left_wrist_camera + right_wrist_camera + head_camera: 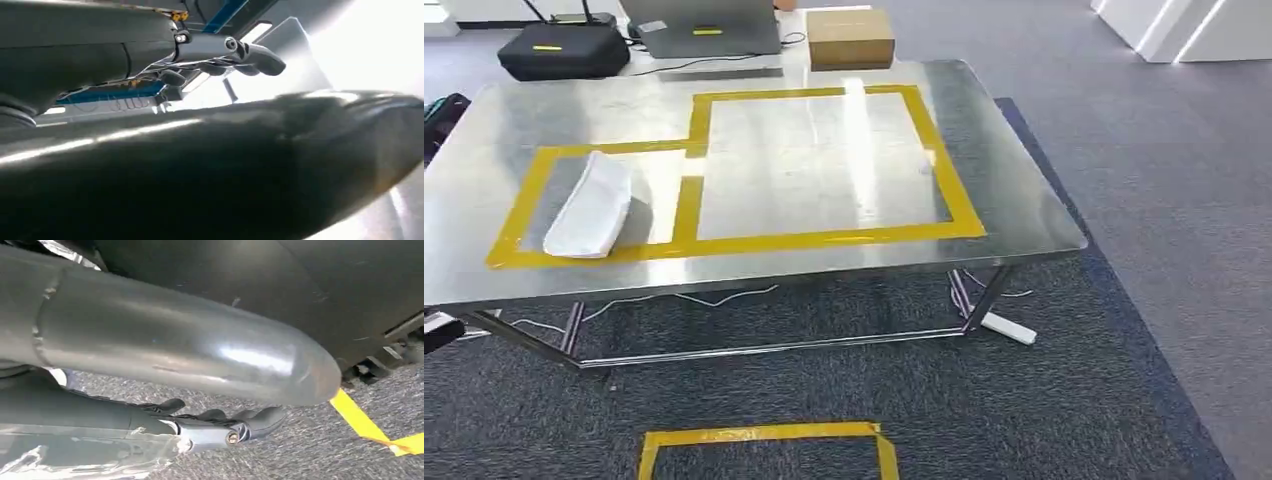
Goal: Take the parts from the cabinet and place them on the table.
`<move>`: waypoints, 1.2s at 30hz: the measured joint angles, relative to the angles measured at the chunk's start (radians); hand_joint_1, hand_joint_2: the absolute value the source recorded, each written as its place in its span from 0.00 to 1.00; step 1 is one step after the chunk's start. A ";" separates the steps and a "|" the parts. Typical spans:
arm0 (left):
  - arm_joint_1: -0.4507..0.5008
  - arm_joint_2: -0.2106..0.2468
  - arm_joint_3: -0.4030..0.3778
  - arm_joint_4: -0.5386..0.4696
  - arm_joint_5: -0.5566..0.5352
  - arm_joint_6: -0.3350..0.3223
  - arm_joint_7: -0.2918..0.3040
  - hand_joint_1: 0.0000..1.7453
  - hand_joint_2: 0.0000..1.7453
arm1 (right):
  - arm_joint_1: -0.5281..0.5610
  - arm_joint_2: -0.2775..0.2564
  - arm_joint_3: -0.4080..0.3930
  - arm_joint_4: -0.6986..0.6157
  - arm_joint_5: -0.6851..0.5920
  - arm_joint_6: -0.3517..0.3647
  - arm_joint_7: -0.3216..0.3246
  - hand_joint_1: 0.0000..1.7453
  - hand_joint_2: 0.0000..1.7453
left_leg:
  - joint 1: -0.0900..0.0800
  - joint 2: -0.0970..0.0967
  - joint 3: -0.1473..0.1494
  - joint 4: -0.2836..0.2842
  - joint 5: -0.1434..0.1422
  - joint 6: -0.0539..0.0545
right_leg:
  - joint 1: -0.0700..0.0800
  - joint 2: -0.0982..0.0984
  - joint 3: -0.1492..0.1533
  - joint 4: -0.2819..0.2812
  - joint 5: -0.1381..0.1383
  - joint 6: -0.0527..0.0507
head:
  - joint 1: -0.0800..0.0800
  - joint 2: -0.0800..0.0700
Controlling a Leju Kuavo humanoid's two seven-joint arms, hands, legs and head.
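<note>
Head view: steel table [1024, 200] straight ahead, marked with yellow tape outline [824, 238] forming a small box on the left and a bigger box on the right. One white part [590, 205] lies flat inside the small left box, long axis running near-to-far with a slight tilt, far end leaning right; near end sits just by the near tape strip. The big right box holds nothing but glare. Past the far edge of the table: black case [564, 48] far left, grey laptop [704, 28] in the middle, cardboard box [850, 38] to its right, cables trailing between them. Under the table, white cable and a white power strip [1009, 328] on the dark carpet near the right leg. Another yellow tape rectangle [764, 436] on the floor near the robot. Left hand [225, 55] in the left wrist view: fingers stretched out and slightly apart, nothing in them, beside a dark rounded body panel. Right hand [220, 422] in the right wrist view: fingers extended, lightly curled, holding nothing, hanging over carpet with floor tape close by.
</note>
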 joint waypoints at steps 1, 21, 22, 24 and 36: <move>-0.005 -0.001 -0.001 0.000 0.000 0.000 0.000 0.00 0.00 | 0.001 0.000 0.000 0.000 0.000 0.000 0.000 0.00 0.00 | -0.001 0.012 -0.028 0.061 -0.039 -0.003 | 0.000 -0.008 -0.001 0.000 0.000 0.000 | -0.002 0.000; -0.009 -0.006 -0.011 0.015 0.002 -0.002 0.012 0.00 0.00 | 0.006 -0.002 0.000 0.000 0.003 0.000 -0.001 0.00 0.00 | 0.003 0.008 0.027 -0.008 -0.002 0.030 | -0.010 -0.025 -0.159 0.323 -0.157 0.040 | 0.004 0.000; -0.010 -0.006 -0.011 0.015 0.002 -0.002 0.012 0.00 0.00 | 0.006 -0.002 0.000 0.000 0.004 0.000 -0.001 0.00 0.00 | 0.003 0.000 0.027 -0.008 -0.002 0.030 | -0.010 -0.020 -0.123 0.240 -0.106 0.032 | 0.003 0.000; -0.015 -0.006 -0.011 0.016 0.003 -0.001 0.013 0.00 0.00 | 0.004 -0.002 0.000 0.000 0.005 0.000 -0.002 0.00 0.00 | 0.007 -0.014 0.027 -0.010 0.000 0.026 | -0.009 0.024 -0.041 0.066 -0.027 0.018 | 0.002 0.000; -0.014 -0.005 -0.013 0.033 0.011 -0.002 0.019 0.00 0.00 | 0.003 -0.001 0.000 0.000 0.000 0.000 0.003 0.00 0.00 | 0.005 0.022 -0.095 0.245 -0.102 -0.017 | -0.006 -0.048 -0.018 0.009 0.003 0.005 | -0.006 0.000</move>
